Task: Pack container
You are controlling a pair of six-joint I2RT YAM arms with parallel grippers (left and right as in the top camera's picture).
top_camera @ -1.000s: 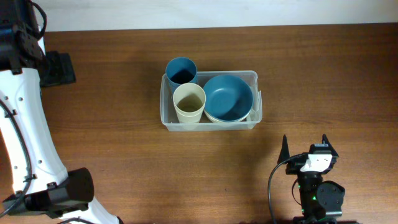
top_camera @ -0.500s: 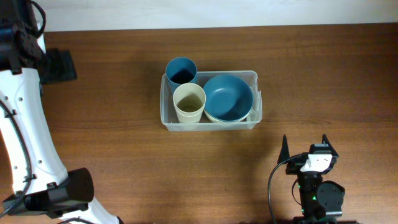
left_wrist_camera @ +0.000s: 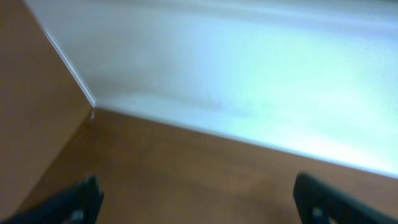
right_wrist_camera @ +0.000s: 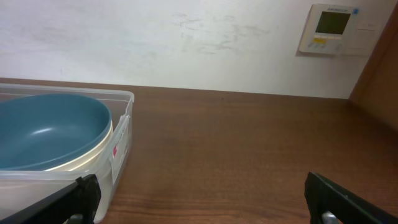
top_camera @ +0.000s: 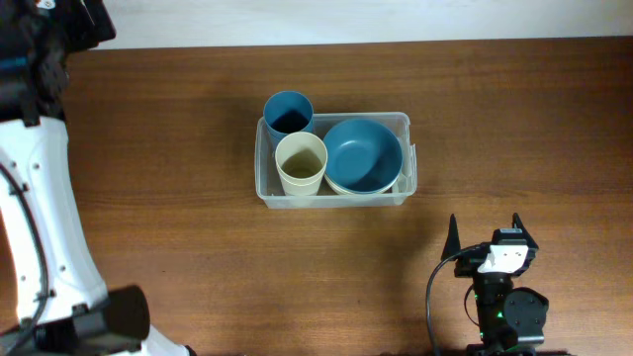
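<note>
The container (top_camera: 297, 202) rests on the wooden surface (top_camera: 514, 119), roughly at its centre and a little toward the far edge. It is loaded:

- a blue cup (top_camera: 288, 111) stands upright in the far-left corner;
- a cream cup (top_camera: 301, 163) stands upright just in front of the blue cup;
- a blue bowl (top_camera: 362, 153) fills the right half, nested in a cream bowl (top_camera: 339, 187) of which only the rim shows.

The right end effector (top_camera: 485, 225) is at the near right of the surface, well apart from the container, with its jaws spread wide and nothing between them. In the right wrist view, both fingers (right_wrist_camera: 81, 199) frame bare wood. The container (right_wrist_camera: 121, 134) lies ahead and to the left, with a red label (right_wrist_camera: 115, 149) on its end wall. A wall panel with a display (right_wrist_camera: 333, 28) is mounted on the wall behind.

The left arm (top_camera: 40, 198) reaches up to the far-left corner of the surface, so the container lies well away to its right. The left end effector (left_wrist_camera: 199, 205) is released – its fingers stand far apart and grasp nothing. The left wrist view is blurred and shows the far edge of the surface against a pale wall (left_wrist_camera: 249, 62).
</note>
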